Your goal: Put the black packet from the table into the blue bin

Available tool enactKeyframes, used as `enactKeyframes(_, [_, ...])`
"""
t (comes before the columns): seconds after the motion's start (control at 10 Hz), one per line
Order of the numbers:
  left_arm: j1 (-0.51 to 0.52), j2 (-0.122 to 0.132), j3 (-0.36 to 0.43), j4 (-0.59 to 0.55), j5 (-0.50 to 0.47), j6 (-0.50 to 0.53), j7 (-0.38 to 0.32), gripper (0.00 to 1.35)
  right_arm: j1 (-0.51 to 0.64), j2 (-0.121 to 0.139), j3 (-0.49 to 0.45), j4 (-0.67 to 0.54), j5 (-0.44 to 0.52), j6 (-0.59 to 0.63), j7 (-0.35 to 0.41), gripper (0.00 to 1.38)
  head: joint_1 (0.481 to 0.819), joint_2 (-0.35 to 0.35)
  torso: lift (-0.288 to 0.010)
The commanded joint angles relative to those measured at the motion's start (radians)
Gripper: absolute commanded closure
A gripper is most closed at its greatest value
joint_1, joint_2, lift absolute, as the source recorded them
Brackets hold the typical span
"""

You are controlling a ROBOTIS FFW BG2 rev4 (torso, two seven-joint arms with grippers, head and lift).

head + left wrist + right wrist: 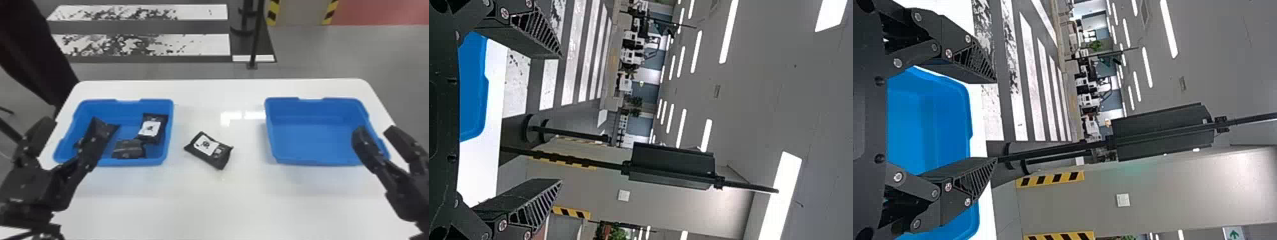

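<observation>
Watching from a distance, I see the black packet lying on the white table, its pale label up and its body at a slant, between two blue bins and closer to the left bin. That bin holds other dark packets, one with a white label, another beside it. My left gripper hangs at the left bin, its two fingers spread wide; my right gripper, part open, hangs at the outer side of the right bin.
</observation>
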Motion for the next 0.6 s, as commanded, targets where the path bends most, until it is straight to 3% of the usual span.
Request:
enactKeyframes(0.0, [0.000, 0.002, -0.002, 0.000, 0.001, -0.001, 0.000, 0.15, 0.000, 0.001, 0.000, 0.000, 0.000, 0.000, 0.000, 0.51, 0.695, 0.016, -0.110])
enactKeyframes(0.5, [-0.007, 0.006, -0.016, 0.000, 0.001, -0.001, -0.002, 0.15, -0.002, 0.001, 0.000, 0.000, 0.000, 0.000, 0.000, 0.51, 0.695, 0.012, -0.110])
